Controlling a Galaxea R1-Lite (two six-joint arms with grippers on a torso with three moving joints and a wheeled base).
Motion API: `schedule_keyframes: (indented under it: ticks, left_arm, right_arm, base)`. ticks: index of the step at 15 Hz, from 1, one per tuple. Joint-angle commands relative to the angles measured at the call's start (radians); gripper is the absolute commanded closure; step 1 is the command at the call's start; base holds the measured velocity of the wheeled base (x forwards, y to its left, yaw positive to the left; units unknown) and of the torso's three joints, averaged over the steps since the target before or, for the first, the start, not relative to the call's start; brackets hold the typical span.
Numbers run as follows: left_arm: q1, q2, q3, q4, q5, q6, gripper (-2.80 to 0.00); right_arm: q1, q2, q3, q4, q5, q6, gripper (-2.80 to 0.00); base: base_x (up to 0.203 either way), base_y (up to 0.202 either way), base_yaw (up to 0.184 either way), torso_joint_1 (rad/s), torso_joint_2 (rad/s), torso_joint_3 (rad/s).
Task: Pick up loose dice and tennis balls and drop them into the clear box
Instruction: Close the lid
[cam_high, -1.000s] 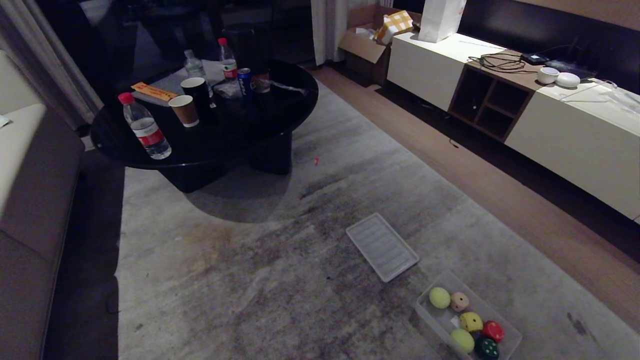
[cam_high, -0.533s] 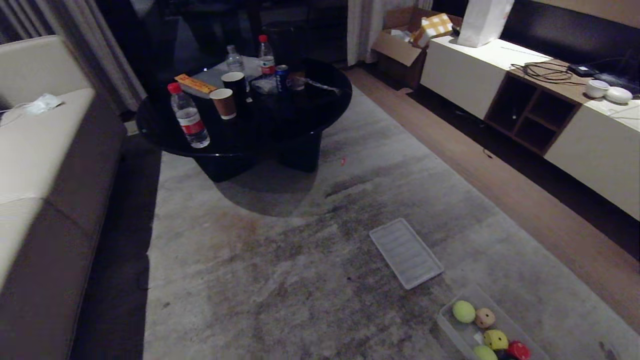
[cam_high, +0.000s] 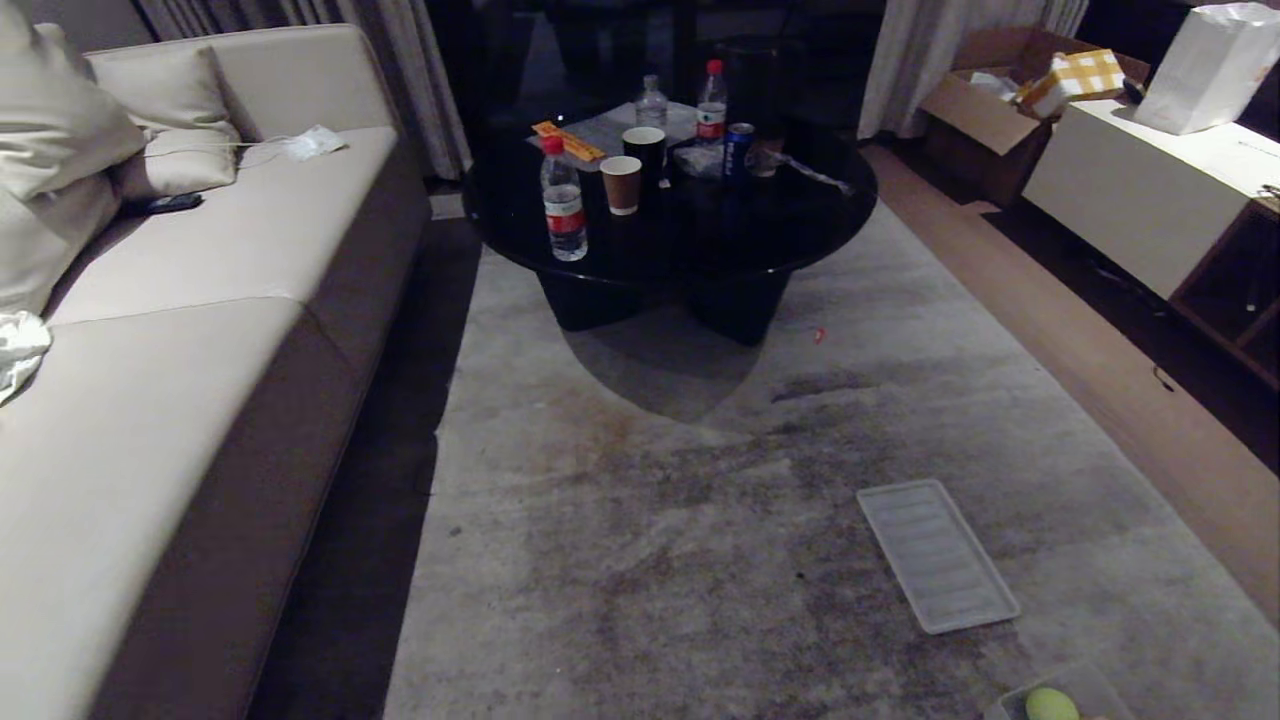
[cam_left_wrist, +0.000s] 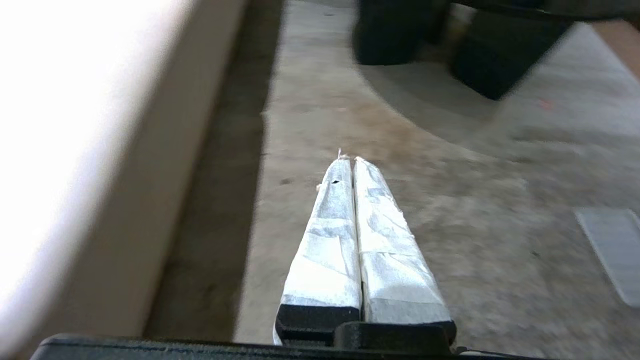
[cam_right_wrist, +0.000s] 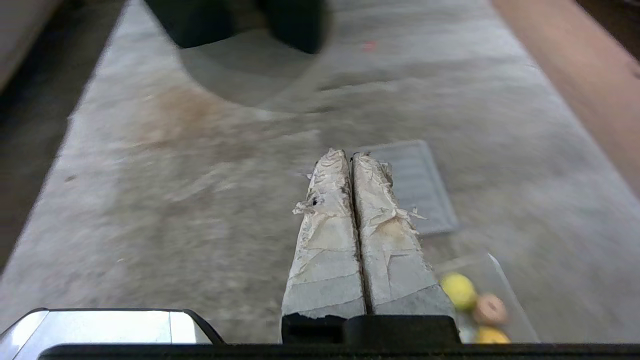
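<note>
Head view finds no loose dice on the rug (cam_high: 640, 560), both grippers (cam_left_wrist: 353, 160) (cam_right_wrist: 349, 152) clenched empty, clear box (cam_right_wrist: 492, 280) filled; likely finished, otherwise keep searching.

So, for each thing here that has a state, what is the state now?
left gripper: shut, empty, above the rug.
right gripper: shut, empty.
clear box: open, holding a tennis ball and dice.
ribbed lid: off, flat on the rug.
nearest water bottle: upright, capped.
</note>
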Motion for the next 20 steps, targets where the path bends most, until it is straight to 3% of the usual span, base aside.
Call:
schedule_keyframes:
  ticks: [1, 5, 20]
  left_arm:
    - [0.0, 0.002, 0.002, 0.0, 0.0, 0.0, 0.0]
    - [0.0, 0.002, 0.002, 0.0, 0.0, -0.001, 0.0]
    - [0.0, 0.002, 0.002, 0.0, 0.0, 0.0, 0.0]
  right_arm:
    - [0.0, 0.0, 0.011, 0.0, 0.0, 0.001, 0.0]
    - [0.0, 0.0, 0.011, -0.002, 0.0, 0.001, 0.0]
    - [0.001, 0.001, 0.011, -0.001, 0.0, 0.001, 0.0]
  base:
    - [0.0, -0.002, 0.067, 0.0, 0.0, 0.005]
    - [0.023, 0.001, 0.0, 0.0, 0.0, 0.001]
    - [0.182, 0.0, -0.001, 0.001, 0.0, 0.001]
